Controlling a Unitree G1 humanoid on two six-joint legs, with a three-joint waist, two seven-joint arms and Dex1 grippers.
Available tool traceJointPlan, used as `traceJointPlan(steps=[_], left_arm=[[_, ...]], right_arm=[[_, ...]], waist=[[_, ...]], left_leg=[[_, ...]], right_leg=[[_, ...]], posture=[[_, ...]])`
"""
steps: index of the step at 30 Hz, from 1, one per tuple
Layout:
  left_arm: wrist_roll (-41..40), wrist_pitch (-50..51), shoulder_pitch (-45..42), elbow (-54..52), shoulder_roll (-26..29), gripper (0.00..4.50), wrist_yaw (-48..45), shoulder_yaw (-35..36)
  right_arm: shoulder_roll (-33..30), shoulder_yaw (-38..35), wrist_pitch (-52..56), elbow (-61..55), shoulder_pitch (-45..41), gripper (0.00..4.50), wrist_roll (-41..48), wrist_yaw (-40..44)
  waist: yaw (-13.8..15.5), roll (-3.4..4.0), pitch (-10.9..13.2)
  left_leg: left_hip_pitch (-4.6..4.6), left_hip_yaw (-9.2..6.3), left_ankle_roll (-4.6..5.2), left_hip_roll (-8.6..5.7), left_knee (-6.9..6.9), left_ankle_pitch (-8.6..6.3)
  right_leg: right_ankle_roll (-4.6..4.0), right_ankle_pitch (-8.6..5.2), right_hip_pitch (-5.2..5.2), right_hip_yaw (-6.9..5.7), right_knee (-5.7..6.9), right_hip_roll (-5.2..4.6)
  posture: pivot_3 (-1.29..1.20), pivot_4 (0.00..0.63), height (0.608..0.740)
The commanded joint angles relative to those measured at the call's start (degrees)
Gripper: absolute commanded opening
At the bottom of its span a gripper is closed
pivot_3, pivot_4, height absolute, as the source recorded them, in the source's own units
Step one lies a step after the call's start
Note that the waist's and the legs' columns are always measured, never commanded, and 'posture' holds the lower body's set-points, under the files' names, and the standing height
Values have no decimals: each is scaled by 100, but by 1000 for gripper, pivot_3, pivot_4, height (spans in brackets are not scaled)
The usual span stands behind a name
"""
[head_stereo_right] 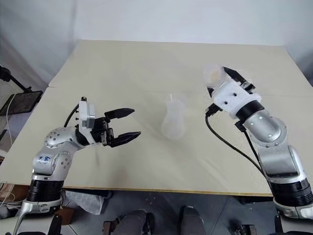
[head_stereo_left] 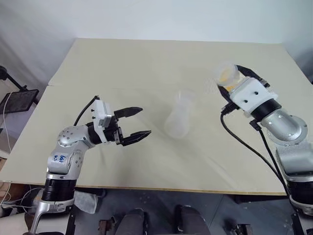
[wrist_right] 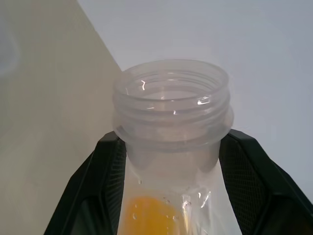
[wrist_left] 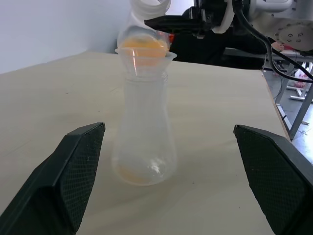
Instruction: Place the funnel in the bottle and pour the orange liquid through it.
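Note:
The bottle (head_stereo_left: 179,121) stands upright mid-table, and the funnel (wrist_left: 145,59) sits in its neck. A thin orange trace shows at the bottle's base (wrist_left: 133,174). My right gripper (wrist_right: 171,139) is shut on a clear wide-mouthed container (head_stereo_left: 226,74), holding it in the air to the right of the bottle and apart from the funnel. The orange liquid (wrist_right: 147,216) lies low inside that container, whose threaded mouth points up. My left gripper (head_stereo_left: 135,123) hovers open to the left of the bottle, with its fingers (wrist_left: 78,161) well clear of the glass.
The beige table (head_stereo_left: 146,63) extends far behind the bottle, and its front edge runs just under both arms. A black stand (head_stereo_left: 19,99) sits off the table's left side. A black cable (head_stereo_left: 244,147) hangs from my right wrist.

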Motion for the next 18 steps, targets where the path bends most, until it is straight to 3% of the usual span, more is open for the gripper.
traceJointPlan(steps=[1, 18], left_arm=[[-37, -112, 11, -35, 0, 4500, 19, 15], [-23, -119, -33, -9, -33, 4500, 69, -5]], right_arm=[[-11, 70, -449, -71, -175, 2395, -520, -83], [213, 462, -1512, 377, -438, 2395, -2136, -223]], waist=[[1, -1, 0], [-1, -1, 1]], left_leg=[[0, 0, 0, 1, 0, 0], [0, 0, -2, 1, 1, 1]], right_leg=[[0, 0, 0, 0, 0, 1], [0, 0, 1, -1, 0, 2]], posture=[[0, 150, 740], [0, 150, 740]])
